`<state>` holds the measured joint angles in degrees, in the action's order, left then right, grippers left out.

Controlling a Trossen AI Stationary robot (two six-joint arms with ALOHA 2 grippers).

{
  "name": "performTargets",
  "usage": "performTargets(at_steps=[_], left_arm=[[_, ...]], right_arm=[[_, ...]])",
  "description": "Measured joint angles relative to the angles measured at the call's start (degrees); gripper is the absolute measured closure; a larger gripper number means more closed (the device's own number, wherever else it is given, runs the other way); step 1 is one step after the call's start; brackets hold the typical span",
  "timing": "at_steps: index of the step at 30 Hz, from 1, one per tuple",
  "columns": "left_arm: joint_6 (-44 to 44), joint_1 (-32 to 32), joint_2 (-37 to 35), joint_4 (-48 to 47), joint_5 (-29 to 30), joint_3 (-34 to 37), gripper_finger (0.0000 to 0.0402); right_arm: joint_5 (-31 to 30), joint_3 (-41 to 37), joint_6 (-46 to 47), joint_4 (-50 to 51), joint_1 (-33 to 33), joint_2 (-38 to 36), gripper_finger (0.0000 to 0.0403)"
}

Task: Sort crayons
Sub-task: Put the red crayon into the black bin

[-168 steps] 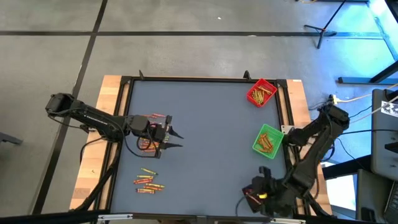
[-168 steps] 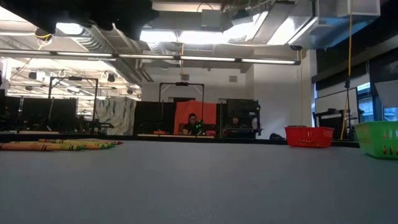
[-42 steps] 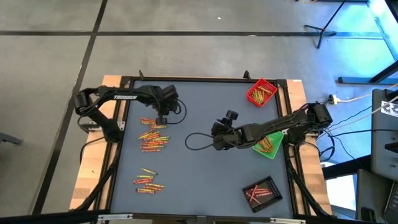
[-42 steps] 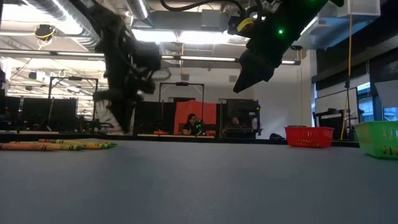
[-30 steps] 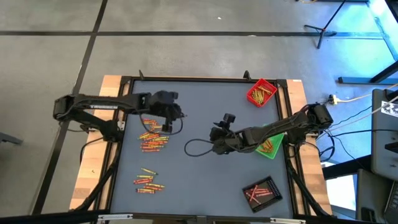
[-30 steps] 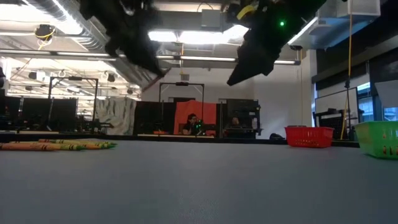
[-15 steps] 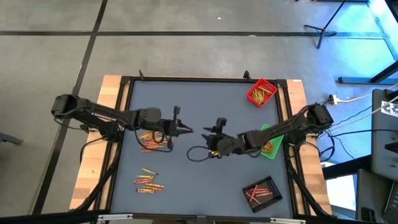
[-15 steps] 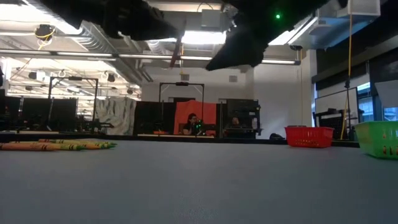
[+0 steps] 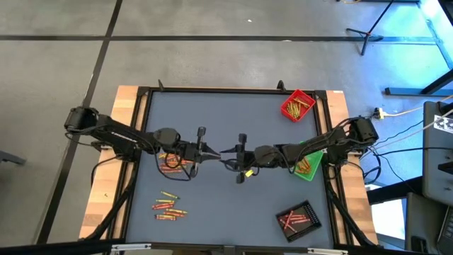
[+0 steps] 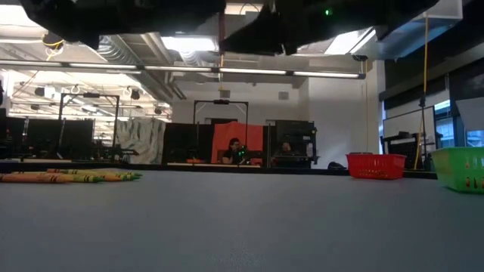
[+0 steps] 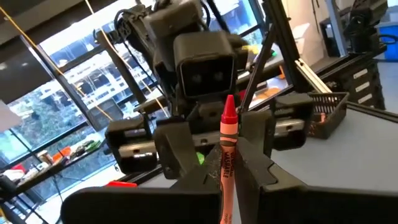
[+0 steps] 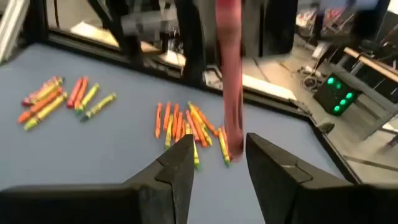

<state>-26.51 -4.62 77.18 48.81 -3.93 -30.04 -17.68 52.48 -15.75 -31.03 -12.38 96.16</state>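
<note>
Red crayon (image 11: 227, 155) clamped upright in left gripper (image 9: 210, 150) jaws, raised over middle of surface (image 9: 233, 113). Right gripper (image 9: 228, 151) facing it tip to tip, jaws partly open either side of crayon, contact not discernible. Loose crayons (image 9: 170, 204) in two clusters at surface's left side.

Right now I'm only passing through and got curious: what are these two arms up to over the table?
A handover above mid-table. The left gripper is shut on a red crayon, held upright toward the right gripper, whose open fingers face it without gripping yet. Loose crayon piles lie on the table's left side; the red tray, green tray and black tray on the right hold some already.
</note>
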Motion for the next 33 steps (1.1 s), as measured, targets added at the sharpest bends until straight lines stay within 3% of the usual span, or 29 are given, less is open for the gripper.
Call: performTargets(at_steps=[4,12,15,19,22,28,33], left_arm=[[0.75,-0.02,0.84,0.90,0.40,0.00,0.0396],[3.74,-0.31,0.86,1.94,0.97,0.00,0.0396],[3.94,-0.37,0.86,2.41,0.79,0.00,0.0396],[5.35,-0.37,0.86,2.40,-0.49,-0.02,0.0396],[5.39,-0.44,0.86,2.01,-1.19,-0.02,0.0393],[8.65,-0.46,0.82,-2.05,-1.21,-0.02,0.0333],[9.67,-0.53,-2.76,-11.58,-1.44,-0.02,0.0274]], right_arm=[[-2.23,0.12,0.00,-1.24,0.03,0.04,0.0260],[0.82,0.14,-0.51,-5.35,0.43,0.03,0.0265],[0.82,0.14,-1.47,-5.35,0.41,0.49,0.0299],[1.02,0.14,-3.26,-5.88,0.39,0.59,0.0379],[1.21,0.14,-3.36,-5.02,0.34,0.59,0.0383],[-0.82,0.17,-4.19,-0.52,-0.57,-0.77,0.0386],[-5.44,0.23,-3.63,10.63,-3.08,-6.08,0.0386]])
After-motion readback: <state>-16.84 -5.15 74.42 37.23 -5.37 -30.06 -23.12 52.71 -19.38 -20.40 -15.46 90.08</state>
